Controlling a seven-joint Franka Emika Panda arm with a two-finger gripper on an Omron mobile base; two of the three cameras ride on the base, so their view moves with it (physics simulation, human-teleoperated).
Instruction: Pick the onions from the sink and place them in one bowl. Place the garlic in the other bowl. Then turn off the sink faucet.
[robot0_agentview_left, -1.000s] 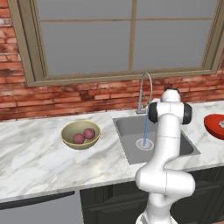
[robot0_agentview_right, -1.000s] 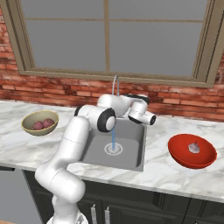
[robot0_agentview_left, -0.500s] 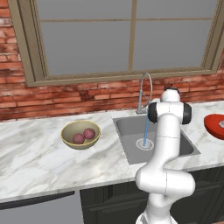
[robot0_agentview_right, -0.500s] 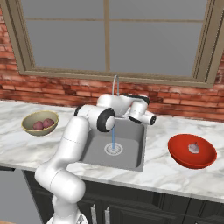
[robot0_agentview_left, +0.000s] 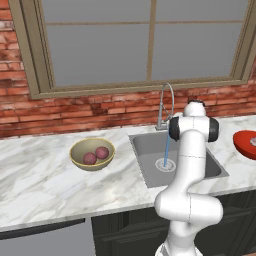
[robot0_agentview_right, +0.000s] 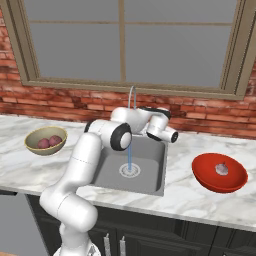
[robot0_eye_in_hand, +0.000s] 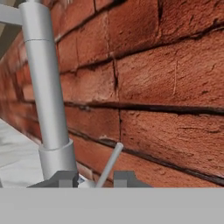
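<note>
My gripper (robot0_eye_in_hand: 96, 179) is at the foot of the sink faucet (robot0_eye_in_hand: 46, 87), facing the brick wall. Its two dark fingertips stand apart around the faucet's thin lever (robot0_eye_in_hand: 108, 165). In the right base view the gripper (robot0_agentview_right: 149, 109) sits just right of the faucet (robot0_agentview_right: 132, 95), behind the sink (robot0_agentview_right: 150, 170). Water (robot0_agentview_right: 129, 159) runs from the spout into the drain. Two onions (robot0_agentview_left: 90, 158) (robot0_agentview_left: 102, 152) lie in the yellowish-tan bowl (robot0_agentview_left: 75, 150) left of the sink (robot0_agentview_left: 150, 150). The garlic (robot0_agentview_right: 221, 169) rests in the red bowl (robot0_agentview_right: 210, 177) on the right.
A brick wall (robot0_eye_in_hand: 166, 87) stands close behind the faucet, with a window above it. Marble counter (robot0_agentview_left: 45, 185) spreads to both sides of the sink. My white arm (robot0_agentview_left: 192, 150) reaches over the basin's right half.
</note>
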